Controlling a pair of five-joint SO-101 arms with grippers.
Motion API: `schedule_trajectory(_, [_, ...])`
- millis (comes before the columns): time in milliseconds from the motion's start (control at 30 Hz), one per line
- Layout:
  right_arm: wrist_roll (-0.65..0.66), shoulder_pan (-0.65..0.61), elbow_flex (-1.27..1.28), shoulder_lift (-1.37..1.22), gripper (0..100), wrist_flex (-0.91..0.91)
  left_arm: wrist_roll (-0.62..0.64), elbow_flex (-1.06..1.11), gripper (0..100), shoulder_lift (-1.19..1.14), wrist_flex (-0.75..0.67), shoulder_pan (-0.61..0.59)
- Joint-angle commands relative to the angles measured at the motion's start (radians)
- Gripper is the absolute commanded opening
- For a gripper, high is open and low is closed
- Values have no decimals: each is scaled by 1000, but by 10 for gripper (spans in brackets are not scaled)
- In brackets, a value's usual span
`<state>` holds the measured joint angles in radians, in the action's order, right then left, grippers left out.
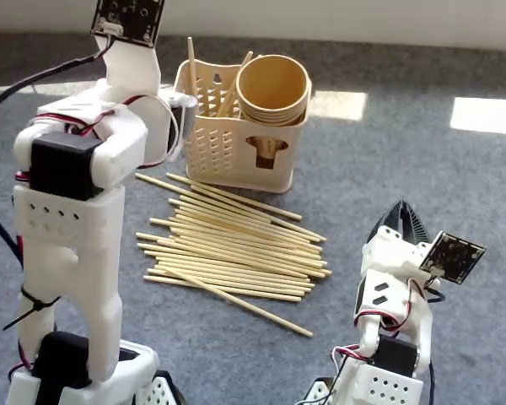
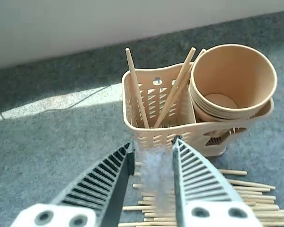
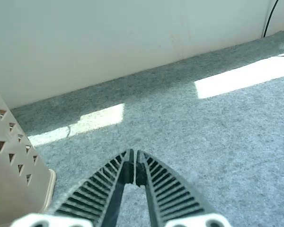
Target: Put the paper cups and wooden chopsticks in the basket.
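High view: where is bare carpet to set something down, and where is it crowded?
Bare carpet lies right of the basket, beyond the right arm. Crowded: the chopstick pile covers the ground in front of the basket, and the left arm stands close beside it.

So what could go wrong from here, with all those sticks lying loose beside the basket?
The loose chopsticks lie crossed in a pile, so one grab could catch several or flick others away. The left gripper hangs open close beside the basket; a nudge might tip it, with the stacked paper cups rising above its rim. The chopsticks standing in the basket lean outward and could get knocked out.
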<state>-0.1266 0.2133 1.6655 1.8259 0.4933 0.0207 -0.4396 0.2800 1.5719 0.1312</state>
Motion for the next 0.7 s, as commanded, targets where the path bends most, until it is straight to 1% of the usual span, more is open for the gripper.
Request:
schedule_trajectory(0, [9,-10,-1,4,29,-31,-44,-67,140,30,81,67])
schedule_trajectory(133, [9,-10,-1,4,29,-31,-48,-65,140,117,126,134])
schedule_trajectory(233, [9,-10,-1,4,29,-31,-51,-15,140,202,135,200])
schedule_trajectory(400, [9,-10,-1,4,29,-31,-181,229,140,315,130,328])
schedule_trajectory(500, [9,-8,-1,4,29,-31,-241,372,140,377,123,364])
schedule_trajectory(667, [9,-7,-1,4,29,-31,-344,596,140,440,57,392])
